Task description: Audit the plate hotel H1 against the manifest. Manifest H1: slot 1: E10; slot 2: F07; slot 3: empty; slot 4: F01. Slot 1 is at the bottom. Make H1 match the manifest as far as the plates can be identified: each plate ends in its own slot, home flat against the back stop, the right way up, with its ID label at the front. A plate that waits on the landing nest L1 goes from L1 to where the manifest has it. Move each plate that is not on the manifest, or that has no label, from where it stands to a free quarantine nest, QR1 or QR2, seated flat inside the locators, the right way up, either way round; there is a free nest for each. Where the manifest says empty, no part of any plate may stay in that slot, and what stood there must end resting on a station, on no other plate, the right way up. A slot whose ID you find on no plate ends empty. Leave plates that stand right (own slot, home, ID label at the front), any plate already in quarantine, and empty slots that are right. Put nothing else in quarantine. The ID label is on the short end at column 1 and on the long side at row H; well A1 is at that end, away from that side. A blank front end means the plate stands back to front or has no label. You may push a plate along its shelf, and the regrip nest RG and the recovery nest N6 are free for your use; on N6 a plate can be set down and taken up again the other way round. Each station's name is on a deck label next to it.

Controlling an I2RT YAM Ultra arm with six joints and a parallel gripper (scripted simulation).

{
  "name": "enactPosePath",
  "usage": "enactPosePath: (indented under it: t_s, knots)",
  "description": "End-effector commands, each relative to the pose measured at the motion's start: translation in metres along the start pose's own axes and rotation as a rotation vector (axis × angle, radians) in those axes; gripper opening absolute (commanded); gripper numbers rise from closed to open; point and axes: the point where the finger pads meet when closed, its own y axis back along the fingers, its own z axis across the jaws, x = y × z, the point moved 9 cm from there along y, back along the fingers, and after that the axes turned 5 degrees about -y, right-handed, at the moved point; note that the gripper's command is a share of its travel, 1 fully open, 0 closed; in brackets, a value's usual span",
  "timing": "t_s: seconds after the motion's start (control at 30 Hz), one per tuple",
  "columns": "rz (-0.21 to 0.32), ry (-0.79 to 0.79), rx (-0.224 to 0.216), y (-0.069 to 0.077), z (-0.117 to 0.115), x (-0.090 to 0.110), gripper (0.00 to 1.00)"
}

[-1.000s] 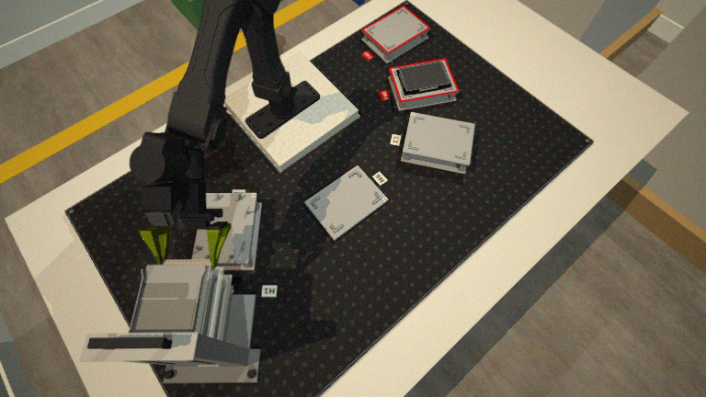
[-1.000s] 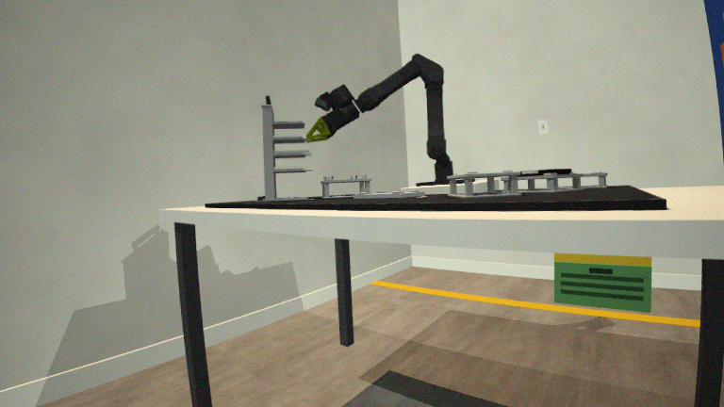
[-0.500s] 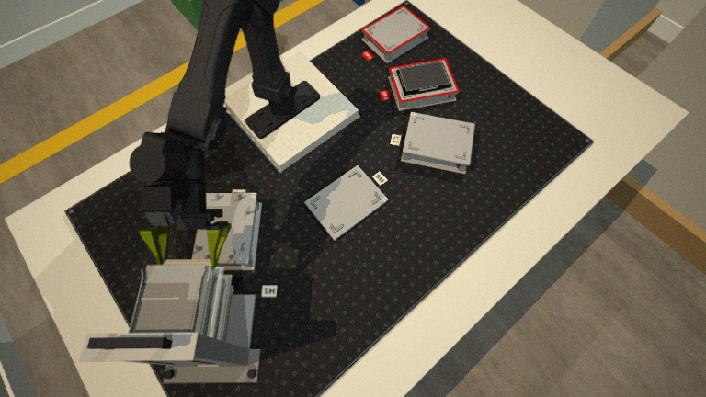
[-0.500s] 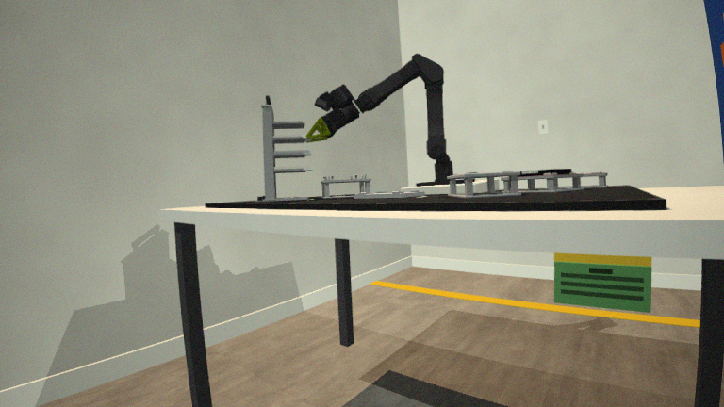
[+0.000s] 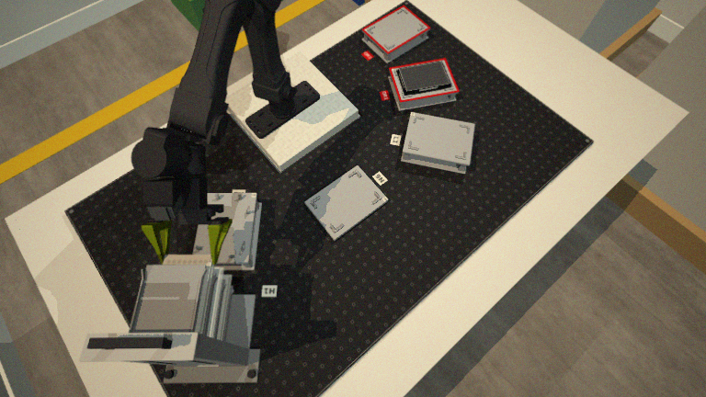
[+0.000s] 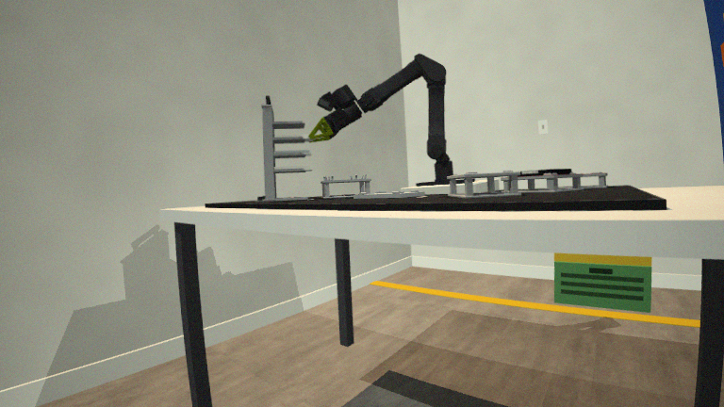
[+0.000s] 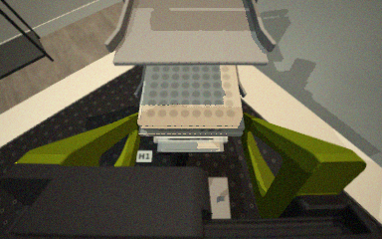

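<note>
My gripper (image 5: 188,262) (image 6: 312,138) (image 7: 190,119) is shut on the long sides of a clear, pale plate (image 7: 185,120), one fingertip at each side. This plate is at slot 3 of hotel H1 (image 5: 226,354) (image 6: 268,157), its front end towards me and its wells up; the shelf above hides its rear. The top shelf, slot 4 (image 5: 166,314) (image 7: 189,50), is bare. Below the held plate, front ends of lower plates (image 7: 171,146) show in the wrist view. I cannot read any ID label. A dark plate (image 5: 424,76) rests on the nearer red-edged quarantine nest. Nest L1 (image 5: 437,139) is bare.
The regrip nest (image 5: 242,233) (image 6: 346,181) with upright pins stands close behind the fingers. Recovery nest N6 (image 5: 346,202) lies low and bare. The farther red-edged quarantine nest (image 5: 396,29) is bare. The hotel's tall back wall stands beyond the shelves.
</note>
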Motion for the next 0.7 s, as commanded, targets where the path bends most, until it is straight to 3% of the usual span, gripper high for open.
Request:
enactPosePath:
  t_s: [0.0,0.67]
  knots:
    - [-0.014,0.005,-0.002,0.006,0.0,-0.003,0.86]
    - [-0.014,0.005,-0.002,0.024,-0.001,0.008,0.86]
